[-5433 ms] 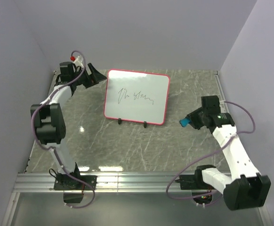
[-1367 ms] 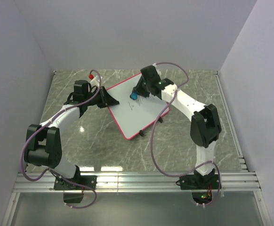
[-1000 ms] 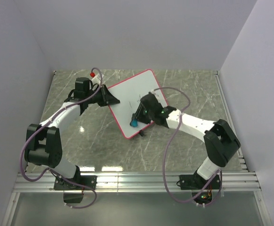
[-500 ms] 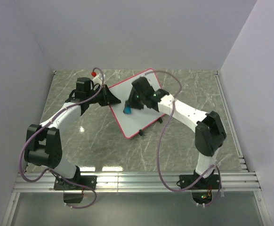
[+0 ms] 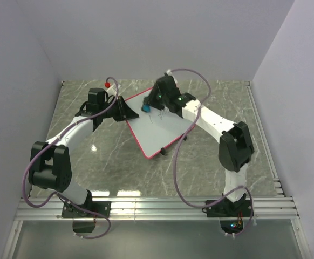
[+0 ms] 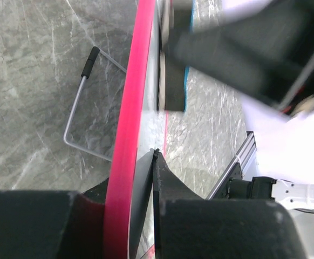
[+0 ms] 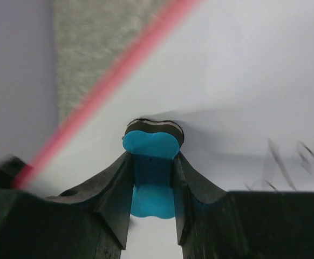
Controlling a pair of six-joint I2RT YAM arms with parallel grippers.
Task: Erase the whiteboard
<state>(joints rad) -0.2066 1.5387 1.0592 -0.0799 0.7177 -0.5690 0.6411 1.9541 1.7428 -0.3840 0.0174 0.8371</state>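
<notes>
Swept up to the far corner, the right hand (image 5: 149,105), clamped on the blue eraser (image 5: 145,108), scrubs the whiteboard (image 5: 159,132), angled on the worktop (image 5: 92,156) and pinched at its rim by the left hand (image 5: 125,111). Overshooting that rim could carry the eraser off; ink strokes (image 7: 286,156) remain.

A whiteboard (image 5: 157,135) with a smooth, glossy white writing face and a pink-red, plastic-looking rim. Its thin wire foot (image 6: 76,116) looks like bare metal with a black rubbery tip. The eraser (image 7: 152,189) is smooth blue plastic over a dark, felt-like pad. The left tool (image 6: 127,183) and right tool (image 7: 152,162) are matt black plastic. The tabletop (image 5: 119,167) is grey and marble-patterned, with a slight sheen.
</notes>
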